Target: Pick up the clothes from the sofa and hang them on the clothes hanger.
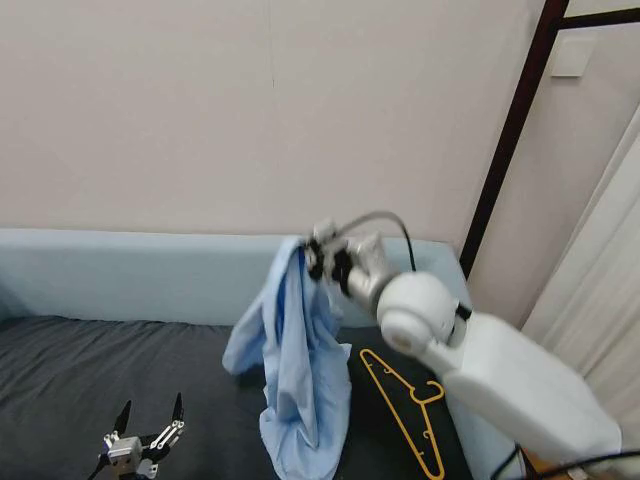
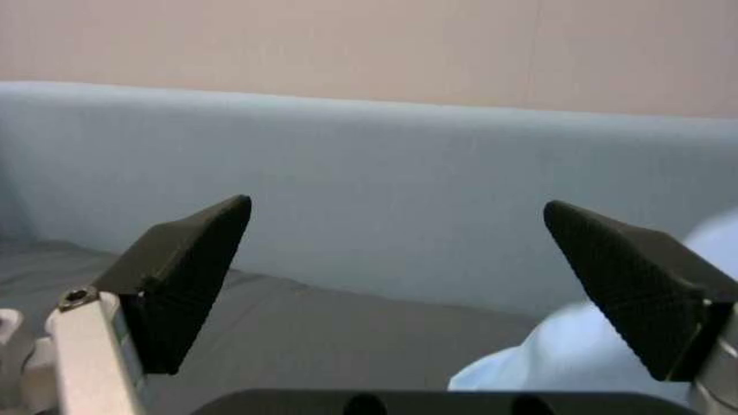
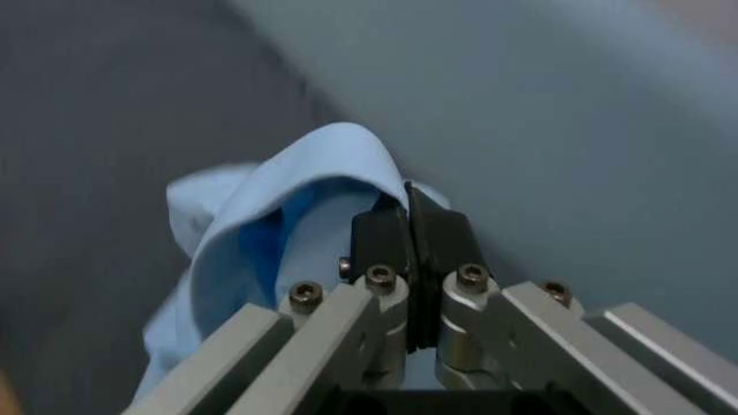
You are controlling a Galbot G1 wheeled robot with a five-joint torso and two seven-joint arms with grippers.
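Observation:
A light blue shirt (image 1: 295,370) hangs in the air above the dark sofa seat, its lower end resting on the cushion. My right gripper (image 1: 312,260) is shut on the shirt's top fold (image 3: 334,160), in front of the sofa's pale blue backrest. A yellow clothes hanger (image 1: 405,405) lies flat on the seat just right of the shirt, below my right arm. My left gripper (image 1: 150,412) is low at the front left over the seat, its fingers (image 2: 190,268) spread open with nothing between them. A corner of the shirt (image 2: 576,354) shows past them.
The sofa's pale blue backrest (image 1: 130,275) runs along a beige wall. The dark grey seat (image 1: 90,370) stretches to the left. A dark wooden door frame (image 1: 510,130) and a light curtain (image 1: 600,280) stand at the right.

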